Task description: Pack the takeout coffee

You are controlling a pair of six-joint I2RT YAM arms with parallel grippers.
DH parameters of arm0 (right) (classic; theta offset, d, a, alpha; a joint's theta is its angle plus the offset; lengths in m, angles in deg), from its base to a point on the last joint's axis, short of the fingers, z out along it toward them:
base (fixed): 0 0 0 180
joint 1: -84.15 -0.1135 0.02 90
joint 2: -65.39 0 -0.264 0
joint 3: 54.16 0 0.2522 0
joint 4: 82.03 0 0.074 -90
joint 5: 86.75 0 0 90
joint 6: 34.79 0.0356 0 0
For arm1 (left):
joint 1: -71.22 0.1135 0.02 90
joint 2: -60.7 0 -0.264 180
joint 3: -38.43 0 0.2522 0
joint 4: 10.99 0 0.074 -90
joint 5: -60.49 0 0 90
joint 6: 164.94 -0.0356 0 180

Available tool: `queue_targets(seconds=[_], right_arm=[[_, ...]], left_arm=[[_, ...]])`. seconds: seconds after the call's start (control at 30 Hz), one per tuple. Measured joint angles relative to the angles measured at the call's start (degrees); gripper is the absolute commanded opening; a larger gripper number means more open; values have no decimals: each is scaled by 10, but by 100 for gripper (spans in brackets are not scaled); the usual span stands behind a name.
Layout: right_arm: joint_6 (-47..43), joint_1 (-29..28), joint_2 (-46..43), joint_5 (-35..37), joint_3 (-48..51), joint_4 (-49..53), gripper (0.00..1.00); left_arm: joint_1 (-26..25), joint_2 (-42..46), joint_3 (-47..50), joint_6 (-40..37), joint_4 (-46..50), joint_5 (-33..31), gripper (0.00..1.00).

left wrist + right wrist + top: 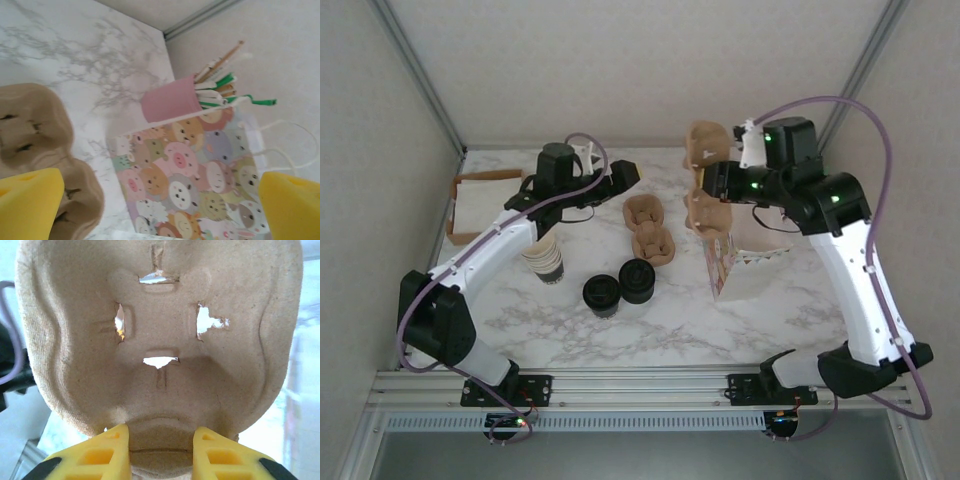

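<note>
From where I stand, the stack of takeout coffee cups [546, 262] sits on the left side of the marble table [650, 330]. It is cream with a darker ribbed band at its foot and is half tucked under the left forearm. From above I can tell it is several cups nested. Just to its right stand two black round pieces [602, 295], apart from the cartoon paper bag [728, 268]. The left gripper [160, 202] hangs spread wide with nothing between its yellow pads [30, 202]. The right gripper [160, 452] pinches the narrow middle of a pulp cup carrier [160, 330], held up near the bag. I'd judge each cup feather-light and thin-walled, easy to dent or tip. The hold belongs around its upper wall, just under the rolled rim, with very little squeeze.
</note>
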State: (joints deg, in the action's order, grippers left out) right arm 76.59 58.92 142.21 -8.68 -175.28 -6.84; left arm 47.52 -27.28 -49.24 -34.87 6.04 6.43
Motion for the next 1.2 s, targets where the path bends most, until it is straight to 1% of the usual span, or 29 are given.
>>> queue_targets(seconds=[0.23, 0.43, 0.57, 0.7, 0.83, 1.0, 1.13, 1.2], right_arm=[[-21, 64, -32, 19, 0, 40, 27], [-39, 93, -38, 49, 1, 64, 27], [-50, 114, -33, 59, 9, 72, 27], [-60, 131, -12, 64, 9, 75, 27], [-70, 136, 17, 66, 2, 83, 27], [-78, 136, 50, 81, -5, 89, 25], [-84, 136, 66, 96, -5, 92, 25], [-87, 136, 67, 103, -2, 91, 24]], left_arm=[[-45, 14, -12, -11, -1, -2, 100], [-101, 11, -45, -20, -6, 5, 100], [-137, -3, -65, -28, -13, 20, 97], [-156, -34, -82, -34, -12, 29, 88], [-157, -73, -87, -41, -11, 33, 78], [-156, -117, -92, -37, -15, 47, 62], [-156, -134, -94, -31, -22, 66, 45], [-156, -137, -96, -28, -23, 72, 40]])
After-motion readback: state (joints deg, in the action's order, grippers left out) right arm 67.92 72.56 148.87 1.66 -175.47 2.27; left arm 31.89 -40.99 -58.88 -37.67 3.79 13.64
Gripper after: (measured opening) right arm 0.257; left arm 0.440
